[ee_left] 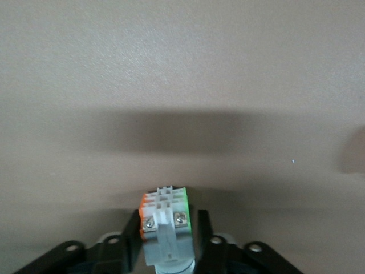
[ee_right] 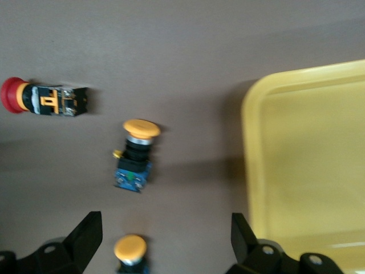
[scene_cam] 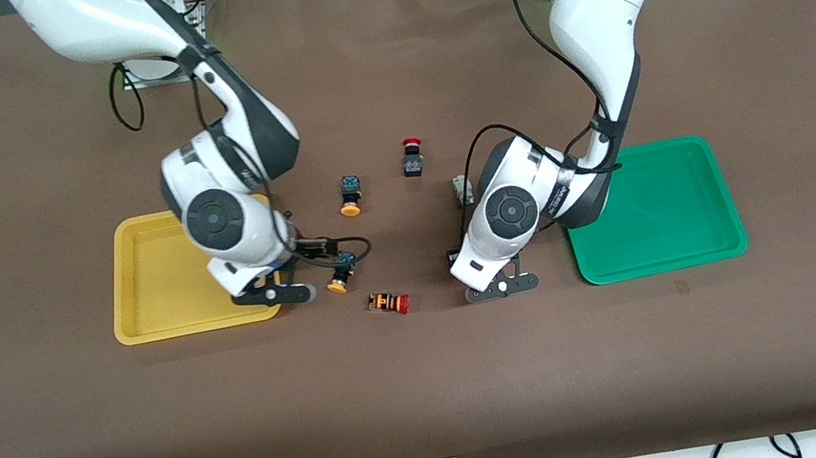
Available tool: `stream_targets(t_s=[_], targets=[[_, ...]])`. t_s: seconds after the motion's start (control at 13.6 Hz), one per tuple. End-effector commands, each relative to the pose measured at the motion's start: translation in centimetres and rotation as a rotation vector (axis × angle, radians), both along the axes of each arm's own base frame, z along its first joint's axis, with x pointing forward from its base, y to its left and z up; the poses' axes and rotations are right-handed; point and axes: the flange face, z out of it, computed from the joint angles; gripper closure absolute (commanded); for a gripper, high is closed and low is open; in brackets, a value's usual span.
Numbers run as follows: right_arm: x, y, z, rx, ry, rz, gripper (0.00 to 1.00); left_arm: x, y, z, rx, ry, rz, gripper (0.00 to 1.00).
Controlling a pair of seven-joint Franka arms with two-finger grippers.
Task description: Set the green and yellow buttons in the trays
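My left gripper (scene_cam: pixel 500 286) is shut on a whitish-grey green button (ee_left: pixel 165 225), holding it over the bare table beside the green tray (scene_cam: pixel 701 249); its black fingers (ee_left: pixel 130 235) clamp the button's sides. A second whitish-grey button (scene_cam: pixel 462 188) peeks out beside the left arm. My right gripper (scene_cam: pixel 275 293) is open and empty by the corner of the yellow tray (scene_cam: pixel 137 310). Two yellow buttons lie on the table: one (scene_cam: pixel 340 272) close beside the right gripper, one (scene_cam: pixel 350 195) farther from the front camera. In the right wrist view one (ee_right: pixel 137 154) lies ahead and one (ee_right: pixel 130 249) shows between the open fingers (ee_right: pixel 85 234), with the yellow tray (ee_right: pixel 308 160) alongside.
An orange-striped switch with a red cap (scene_cam: pixel 389 302) (ee_right: pixel 43 98) lies between the two grippers, nearer the front camera. A black switch with a red cap (scene_cam: pixel 412 157) lies farther back, mid-table. Nothing shows inside either tray.
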Motion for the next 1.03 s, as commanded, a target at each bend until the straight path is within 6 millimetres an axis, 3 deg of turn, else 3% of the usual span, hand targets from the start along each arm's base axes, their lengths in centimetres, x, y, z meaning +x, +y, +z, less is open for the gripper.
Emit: stream_targets(t_s=[0.0,0.22,0.44,0.59,0.66,0.73,0.88,0.95], targets=[[0.3,1.7,-3.7,0.013,-0.043,-0.070,0.00,0.5,1.6,2.6,0.042,-0.001,0.004,1.00],[0.1,2.5,-6.4,0.018,-0.060,-0.090,0.00,2.6,8.7,7.5,0.129,0.075,-0.129,1.00],[0.0,2.9,-8.4,0.029,-0.080,-0.091,0.04,2.6,15.3,8.4,0.150,0.243,-0.241,0.93],[0.0,2.9,-8.8,0.027,-0.080,-0.089,0.66,2.3,18.7,7.5,0.166,0.330,-0.210,0.90],[0.0,2.7,-8.9,0.020,-0.081,-0.082,0.89,1.8,20.5,5.8,0.189,0.360,-0.199,0.91],[-0.1,2.8,-9.0,0.020,-0.080,-0.070,1.00,1.8,22.0,4.4,0.224,0.357,-0.205,0.92],[0.5,2.1,-8.1,0.019,-0.086,-0.043,1.00,0.6,22.2,0.9,0.241,0.312,-0.236,0.89],[0.8,1.0,-7.6,0.005,-0.064,0.002,1.00,0.5,22.6,0.3,0.234,0.299,-0.232,0.79]])
